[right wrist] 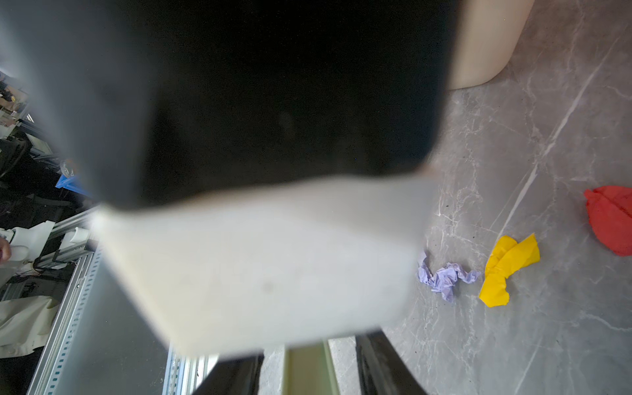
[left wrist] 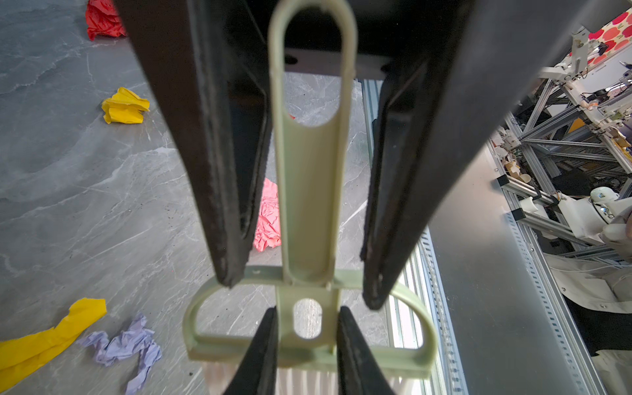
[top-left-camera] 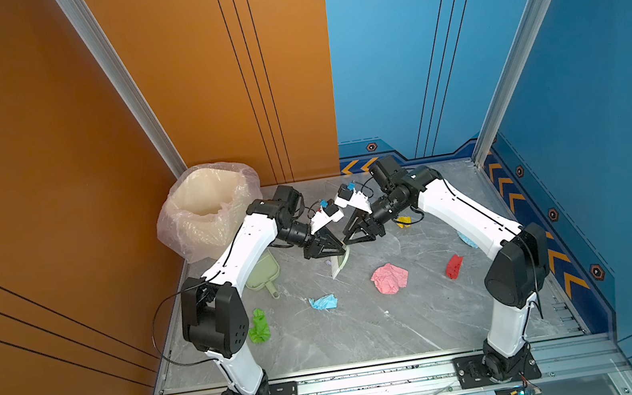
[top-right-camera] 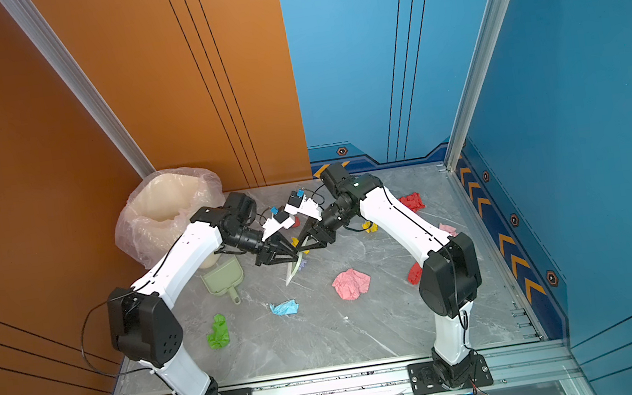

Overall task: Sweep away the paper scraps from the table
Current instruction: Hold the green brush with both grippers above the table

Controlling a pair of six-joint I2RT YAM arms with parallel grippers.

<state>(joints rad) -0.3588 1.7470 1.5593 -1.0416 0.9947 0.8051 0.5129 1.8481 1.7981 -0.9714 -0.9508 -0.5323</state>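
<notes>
My left gripper [left wrist: 307, 311] is shut on the neck of a pale green brush [top-left-camera: 341, 264], held bristles down over the table [top-left-camera: 346, 337]. My right gripper [right wrist: 309, 359] faces it from the other side. Its jaws straddle the brush handle [left wrist: 309, 191] with a gap on each side, so it is open. In both top views the two grippers meet at mid-table. Paper scraps lie around: pink [top-left-camera: 389, 278], light blue [top-left-camera: 324, 302], green [top-left-camera: 259, 326], red [top-left-camera: 454, 266], yellow [left wrist: 126, 109] and lilac [right wrist: 444, 277]. The left wrist's body blocks most of the right wrist view.
A pale green dustpan [top-left-camera: 264, 275] lies flat to the left, partly under my left arm. A bin lined with clear plastic [top-left-camera: 206, 205] stands in the far-left corner. Another red scrap [top-right-camera: 411, 202] lies behind my right arm. Wall panels close three sides.
</notes>
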